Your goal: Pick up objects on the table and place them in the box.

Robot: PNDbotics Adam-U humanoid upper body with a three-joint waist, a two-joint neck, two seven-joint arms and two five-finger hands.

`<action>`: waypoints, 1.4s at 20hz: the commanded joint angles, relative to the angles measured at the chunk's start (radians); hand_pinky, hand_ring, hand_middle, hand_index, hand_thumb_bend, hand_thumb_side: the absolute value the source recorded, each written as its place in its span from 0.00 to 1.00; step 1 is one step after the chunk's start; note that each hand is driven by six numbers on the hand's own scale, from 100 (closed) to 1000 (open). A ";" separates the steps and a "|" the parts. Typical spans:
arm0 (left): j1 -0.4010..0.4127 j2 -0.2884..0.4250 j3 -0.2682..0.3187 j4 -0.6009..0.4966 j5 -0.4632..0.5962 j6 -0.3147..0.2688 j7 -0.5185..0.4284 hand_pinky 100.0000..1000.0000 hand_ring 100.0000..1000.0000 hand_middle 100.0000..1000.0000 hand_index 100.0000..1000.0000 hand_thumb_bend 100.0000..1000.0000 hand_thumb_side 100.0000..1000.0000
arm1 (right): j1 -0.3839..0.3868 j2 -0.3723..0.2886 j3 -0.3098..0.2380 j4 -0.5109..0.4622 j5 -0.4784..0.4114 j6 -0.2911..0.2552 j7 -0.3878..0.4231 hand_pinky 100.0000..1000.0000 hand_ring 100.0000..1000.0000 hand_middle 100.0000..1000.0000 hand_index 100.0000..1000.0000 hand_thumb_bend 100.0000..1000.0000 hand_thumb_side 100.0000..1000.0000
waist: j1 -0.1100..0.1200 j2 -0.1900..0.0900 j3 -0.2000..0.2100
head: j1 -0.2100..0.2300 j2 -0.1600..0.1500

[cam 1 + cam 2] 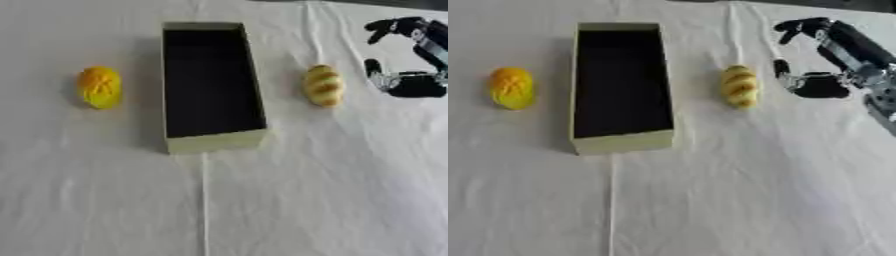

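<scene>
A long cream box (215,141) with a dark inside stands in the middle of the white cloth, and nothing shows inside it. A yellow-orange round object (100,87) lies to its left. A ridged golden bread-like piece (739,86) lies just right of the box. My right hand (820,60) hovers a short way right of the bread piece, open, fingers and thumb spread apart with nothing between them. My left hand does not show.
A white cloth (306,200) covers the whole table, with a crease running from the box toward the front edge. A dark strip lines the far right edge.
</scene>
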 commanded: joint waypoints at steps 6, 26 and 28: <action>-0.019 0.008 -0.002 -0.016 0.019 0.006 -0.020 0.72 0.74 0.69 0.82 0.00 0.53 | -0.037 -0.017 0.019 0.024 0.082 -0.008 0.062 0.90 0.88 0.71 0.91 0.00 0.19 | -0.005 -0.012 0.017 | -0.018 -0.008; -0.026 -0.006 -0.007 -0.016 0.031 0.019 -0.045 0.72 0.74 0.68 0.82 0.00 0.53 | -0.052 0.021 0.049 0.067 0.215 -0.017 0.131 0.93 0.90 0.79 0.92 0.00 0.33 | -0.020 0.008 0.032 | -0.020 -0.002; -0.026 -0.006 -0.006 -0.016 0.033 0.019 -0.045 0.72 0.74 0.68 0.82 0.00 0.53 | -0.051 0.022 0.050 0.069 0.236 -0.023 0.149 0.93 0.90 0.80 0.93 0.00 0.36 | -0.020 0.009 0.031 | -0.020 -0.002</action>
